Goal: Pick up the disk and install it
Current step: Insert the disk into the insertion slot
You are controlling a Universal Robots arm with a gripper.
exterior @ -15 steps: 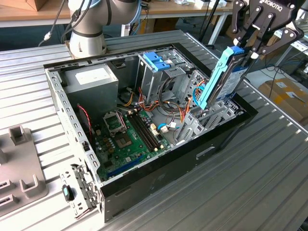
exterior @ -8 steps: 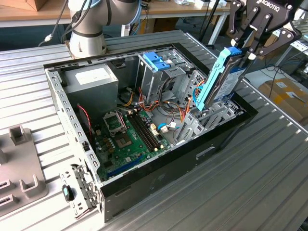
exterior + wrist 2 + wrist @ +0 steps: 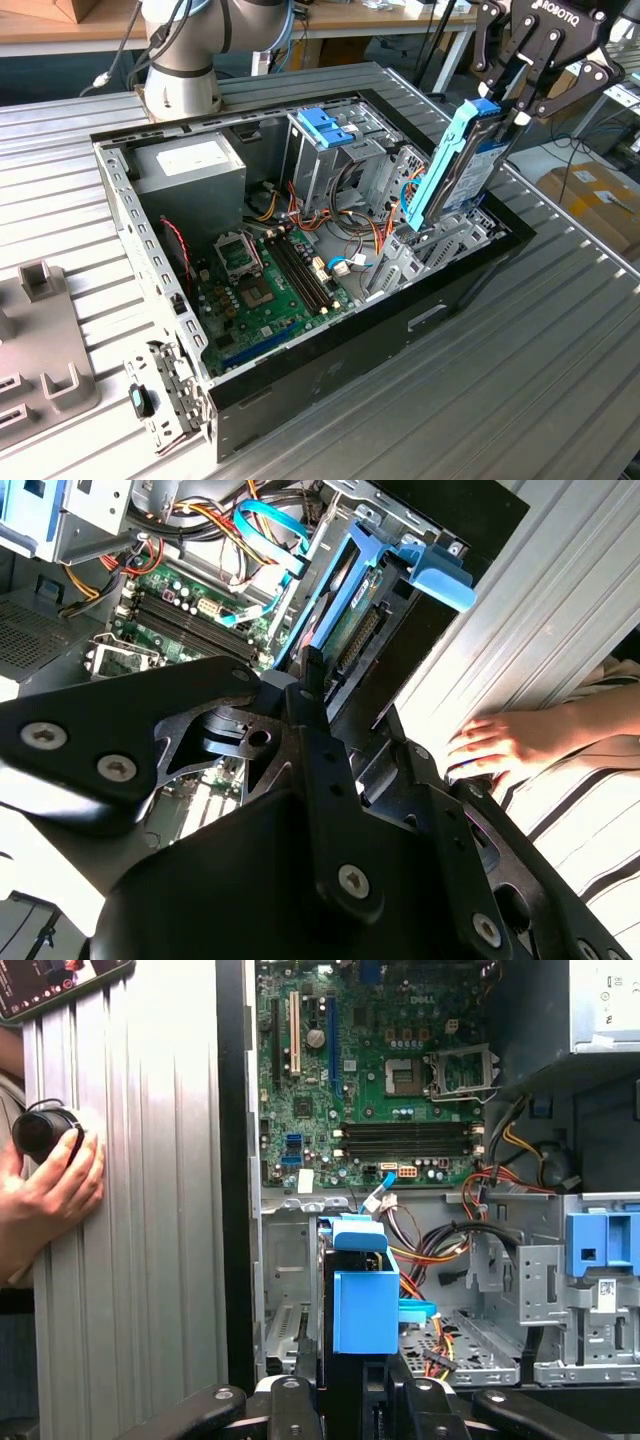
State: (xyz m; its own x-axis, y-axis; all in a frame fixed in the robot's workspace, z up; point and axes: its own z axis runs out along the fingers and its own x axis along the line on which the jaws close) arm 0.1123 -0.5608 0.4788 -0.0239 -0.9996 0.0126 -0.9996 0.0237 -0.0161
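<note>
From where I stand, the open computer case (image 3: pixel 330 375) lies on its side on the ribbed metal table (image 3: pixel 560 340), with the arm's base (image 3: pixel 180 70) behind it. The gripper (image 3: pixel 507 110) is up at the exterior view's right, above the right-hand corner of the case. Its black fingers are clamped on the upper end of the disk (image 3: pixel 455 165). The disk hangs steeply tilted, its light-blue carrier rail facing the case's middle and its lower end dipping inside the case among the metal bay brackets at that corner. Whether that lower end touches a bracket or just clears it I can't quite make out, since cables and sheet metal crowd the spot. Further inside, the green motherboard (image 3: pixel 265 280) covers the floor of the case and the grey power supply (image 3: pixel 190 165) sits in the far corner toward the exterior view's left. A tall drive cage (image 3: pixel 310 170) topped by a blue latch (image 3: pixel 325 125) stands between the power supply and the disk, well apart from the gripper. In the first wrist view a person's hand (image 3: pixel 50 1185) rests on the table beside the case, curled around a small round black object (image 3: pixel 40 1132). A grey moulded fixture (image 3: pixel 45 340) sits on the table at the exterior view's far left.
</note>
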